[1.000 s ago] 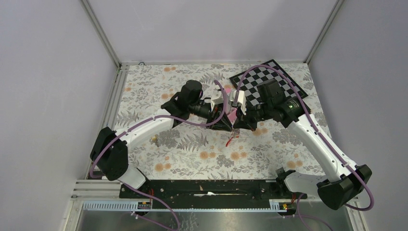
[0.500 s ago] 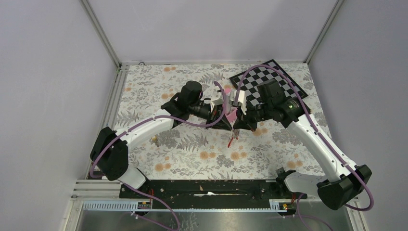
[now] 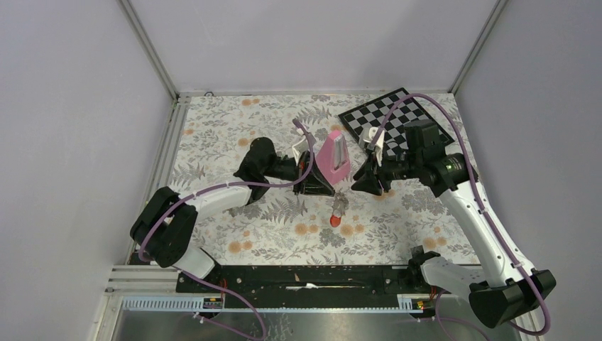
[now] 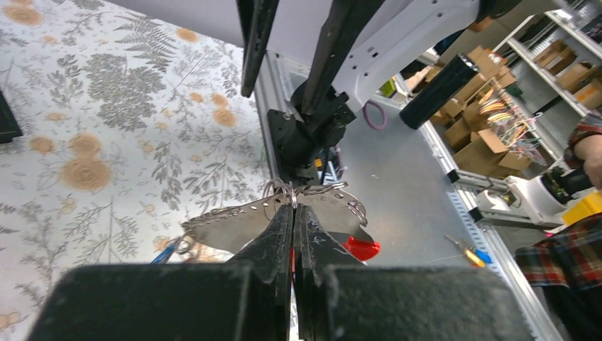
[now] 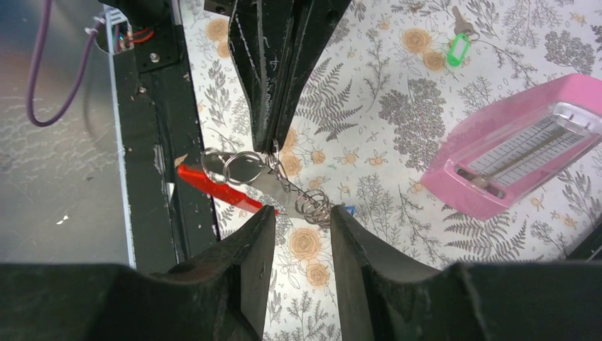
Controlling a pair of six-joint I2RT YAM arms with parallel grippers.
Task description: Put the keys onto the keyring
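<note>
Careful, your left tool [image 4: 293, 211] pinches the grey-and-red D-shaped metal keyring [image 5: 213, 186] only at its tips, just beyond your half-parted, empty right tool [image 5: 302, 219], so any jolt could drop it.

A pink metronome [image 3: 334, 158] sits mid-frame on the floral cloth [image 3: 234, 121]. A black-and-white chessboard [image 3: 397, 115] lies at upper right, near it.

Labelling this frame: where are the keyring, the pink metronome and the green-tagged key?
keyring [image 5: 213, 186], right wrist view, its red curved bar
pink metronome [image 5: 515, 153], right wrist view, its front face
green-tagged key [image 5: 457, 50], right wrist view, its green tag
</note>
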